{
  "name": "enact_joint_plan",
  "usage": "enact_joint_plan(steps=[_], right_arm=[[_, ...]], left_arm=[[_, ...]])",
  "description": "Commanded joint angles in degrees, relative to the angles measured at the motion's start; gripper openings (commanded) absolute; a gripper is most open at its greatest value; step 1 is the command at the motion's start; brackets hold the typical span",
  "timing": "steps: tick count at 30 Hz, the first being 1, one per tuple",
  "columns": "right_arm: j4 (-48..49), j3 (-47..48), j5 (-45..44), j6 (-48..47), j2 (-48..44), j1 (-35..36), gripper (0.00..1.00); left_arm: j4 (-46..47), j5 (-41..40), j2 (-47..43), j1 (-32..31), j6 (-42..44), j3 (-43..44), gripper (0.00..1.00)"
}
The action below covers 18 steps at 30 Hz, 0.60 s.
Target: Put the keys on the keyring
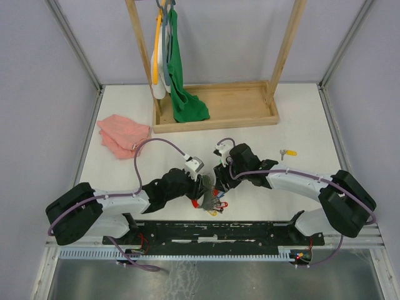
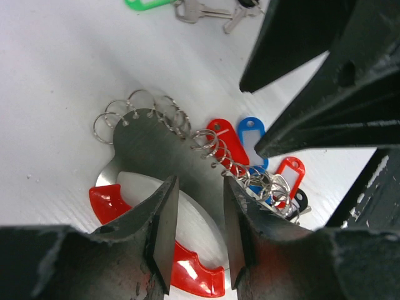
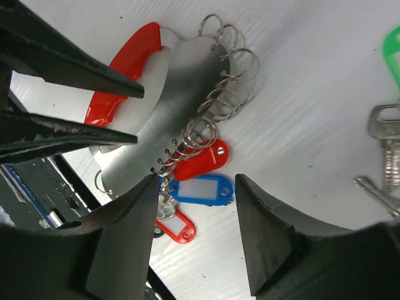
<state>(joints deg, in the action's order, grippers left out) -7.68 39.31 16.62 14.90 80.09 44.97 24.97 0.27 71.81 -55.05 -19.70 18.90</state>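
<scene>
**A:** Starting at the left, what have we got?

**B:** In the left wrist view, the left gripper is released. Its jaws stand apart astride the grey plate of the keyring at frame centre, and I see no pinch.

**A:** So what is the step in hand?

**B:** Steadying the ring for threading, I'd judge. It should clamp the plate itself, clear of the split rings along its right edge, so they hang free.

**A:** And the right?

**B:** In its own view, the right gripper is also released. Its jaws are wide over the blue tag at lower centre, grasping nothing. A green-tagged key lies at the right edge. In the overhead view, a yellow-tagged key lies right of centre, well apart from the ring.

**A:** How should it go about this well?

**B:** Take a key by its tag so the hole stays exposed, then feed it to the bare rings at the top of the row. The two grippers sit close together, so move one at a time.
</scene>
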Motion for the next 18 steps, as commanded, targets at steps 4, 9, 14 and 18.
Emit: enact_joint_plan(steps=[4,9,14,18], right_arm=[[2.2,3.9,0.5,9.2,5.1,2.5,0.59],[4.7,4.2,1.6,12.1,8.7,3.1,0.55],[7.3,5.1,3.3,13.3,11.0,3.8,0.48],[9.4,5.2,3.9,13.7,11.0,4.1,0.41]], left_arm=[[5.9,1.4,2.7,3.0,-8.4,-1.1,0.39],[7.2,1.8,4.4,3.7,-9.1,-1.6,0.39],[9.9,2.1,7.6,4.2,-9.9,-2.2,0.38],[13.4,2.2,10.4,5.1,-10.9,-3.1,0.37]])
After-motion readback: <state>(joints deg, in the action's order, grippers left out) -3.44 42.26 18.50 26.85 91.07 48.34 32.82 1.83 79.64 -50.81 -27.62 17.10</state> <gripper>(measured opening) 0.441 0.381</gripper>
